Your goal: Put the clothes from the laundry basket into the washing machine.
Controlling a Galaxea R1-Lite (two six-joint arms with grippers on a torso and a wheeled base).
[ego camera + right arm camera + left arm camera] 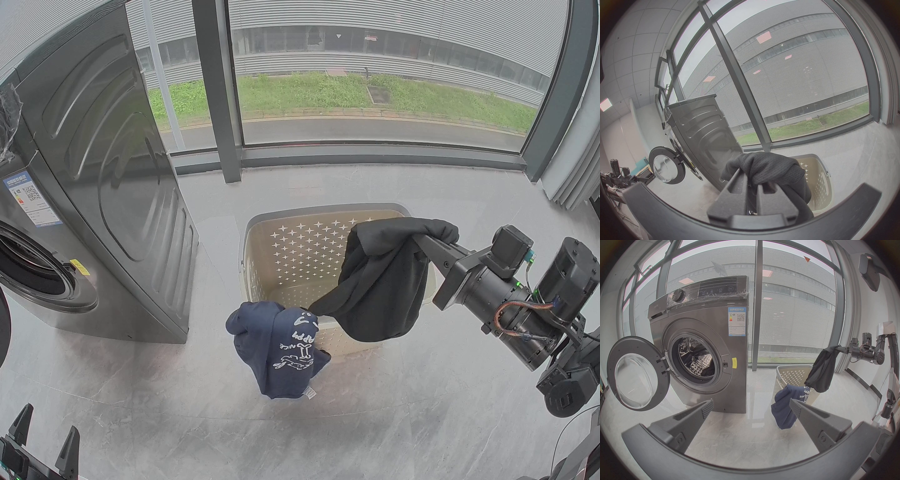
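Observation:
My right gripper (431, 239) is shut on a black garment (381, 289) that hangs above the beige laundry basket (294, 250); the same garment (768, 167) drapes over the right gripper (753, 184) in the right wrist view. A navy garment with white print (278, 353) droops over the basket's front rim. The grey washing machine (94, 181) stands to the left of the basket, its round door (636, 372) swung open and the drum (693, 358) showing. My left gripper (45, 434) sits low at the front left, open with nothing between its fingers (818, 419).
A window wall with a dark pillar (219, 87) runs behind the basket. Grey curtains (578, 162) hang at the far right. Bare tiled floor (387, 412) lies in front of the basket and the machine.

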